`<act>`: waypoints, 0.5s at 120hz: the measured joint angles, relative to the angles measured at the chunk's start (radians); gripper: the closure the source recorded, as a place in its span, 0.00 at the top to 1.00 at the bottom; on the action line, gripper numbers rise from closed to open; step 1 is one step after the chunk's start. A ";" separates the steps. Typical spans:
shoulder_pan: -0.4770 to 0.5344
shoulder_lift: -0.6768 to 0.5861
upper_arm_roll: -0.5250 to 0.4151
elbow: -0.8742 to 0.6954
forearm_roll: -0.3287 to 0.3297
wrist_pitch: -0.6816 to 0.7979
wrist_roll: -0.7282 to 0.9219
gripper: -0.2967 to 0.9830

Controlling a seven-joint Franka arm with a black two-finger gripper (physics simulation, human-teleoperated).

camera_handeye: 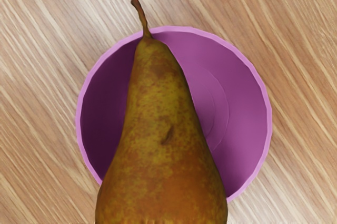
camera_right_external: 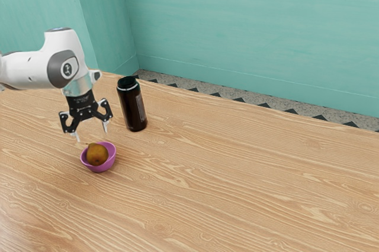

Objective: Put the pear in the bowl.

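The gripper (camera_right_external: 92,132) stands open above the bowl, its two fingertips wide apart with nothing between them. Below it, the brown pear (camera_right_external: 97,154) sits inside the pink-purple bowl (camera_right_external: 108,164). In the wrist view the yellow-brown pear (camera_handeye: 163,145) lies across the purple bowl (camera_handeye: 237,113), its stem reaching past the rim. The pear's wide end runs out of that view's lower edge, and its body hides part of the bowl's inside.
A black bottle (camera_right_external: 132,105) stands upright on the wooden table (camera_right_external: 237,187), close to the gripper and bowl, toward the exterior view's left. Behind the table is a green wall.
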 joint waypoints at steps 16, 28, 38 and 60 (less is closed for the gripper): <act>-0.016 -0.096 -0.004 -0.002 0.000 -0.002 0.023 0.74; -0.037 -0.142 -0.009 0.076 0.006 -0.028 0.065 0.75; -0.031 -0.150 -0.036 0.230 0.044 -0.119 0.111 0.76; -0.042 -0.155 -0.070 0.366 0.083 -0.264 0.265 0.76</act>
